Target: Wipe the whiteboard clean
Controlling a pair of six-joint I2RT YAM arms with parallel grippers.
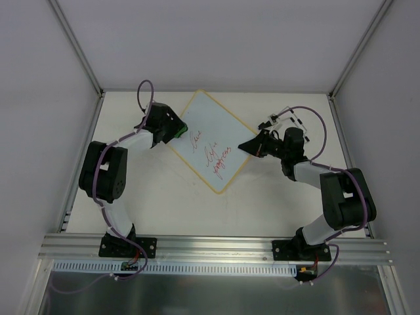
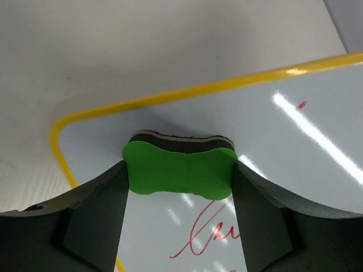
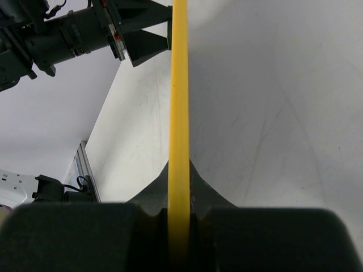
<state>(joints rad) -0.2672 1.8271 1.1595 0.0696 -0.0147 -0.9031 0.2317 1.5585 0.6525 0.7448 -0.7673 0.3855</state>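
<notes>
My left gripper clamps the eraser on the board's corner. My right gripper pinches its frame. No red writing wiped yet.

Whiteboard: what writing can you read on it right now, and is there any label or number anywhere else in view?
Whiteboard, red handwriting: three cursive lines, too small and scrawled to read.
Left wrist view: its first word shows only in part, cut off and unreadable.
Elsewhere: no readable labels, brands or numbers.
</notes>
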